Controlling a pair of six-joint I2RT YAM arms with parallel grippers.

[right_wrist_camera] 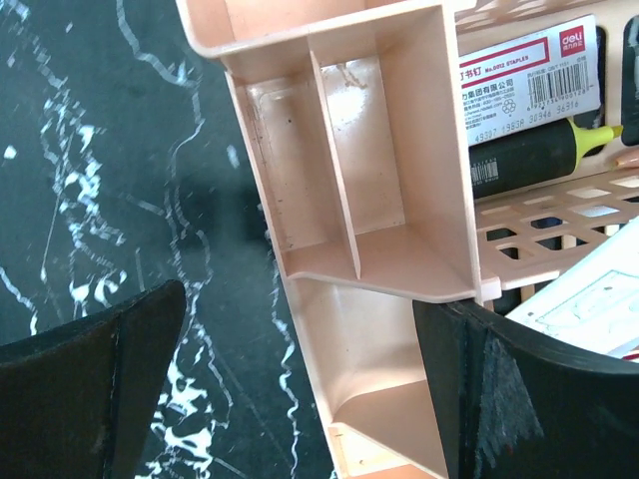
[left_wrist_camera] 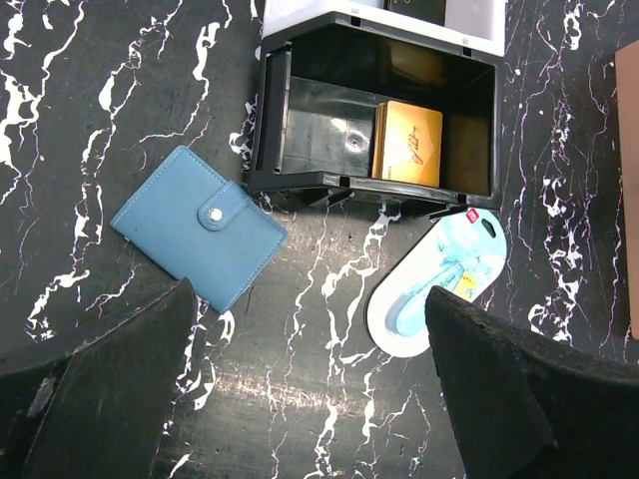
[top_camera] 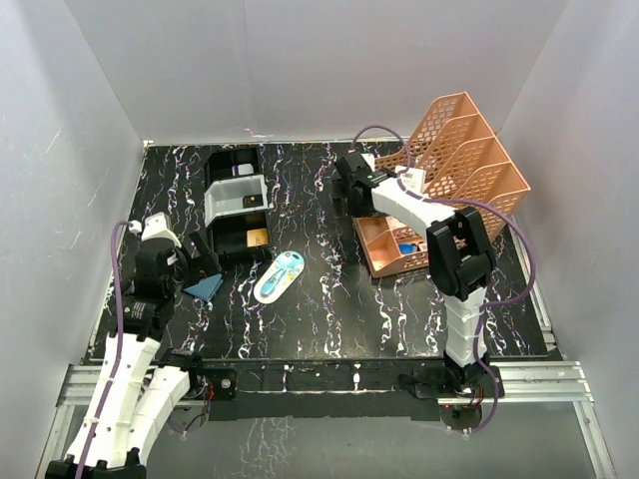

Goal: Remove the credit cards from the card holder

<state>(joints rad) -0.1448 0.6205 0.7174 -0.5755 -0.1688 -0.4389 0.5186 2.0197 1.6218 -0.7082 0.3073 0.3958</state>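
Note:
The card holder [left_wrist_camera: 198, 228], a teal-blue wallet, lies folded flat on the black marbled table with its snap tab fastened, so any credit cards inside it are hidden. In the top view the card holder [top_camera: 205, 287] sits just right of my left gripper [top_camera: 190, 264]. My left gripper [left_wrist_camera: 310, 329] hovers open over bare table, with the wallet beyond its left finger. A gold card [left_wrist_camera: 407, 142] lies in the near compartment of the black tray [left_wrist_camera: 268, 120]. My right gripper [top_camera: 351, 185] is open at the far side, over the edge of the peach organiser [right_wrist_camera: 349, 200], holding nothing.
A white-and-light-blue oval case [left_wrist_camera: 439, 279] lies right of the wallet, in front of the tray [top_camera: 232, 215]. The peach organiser [top_camera: 469, 160] fills the back right; a staples box [right_wrist_camera: 529, 80] and a yellow highlighter [right_wrist_camera: 529, 160] lie in it. White walls enclose the table.

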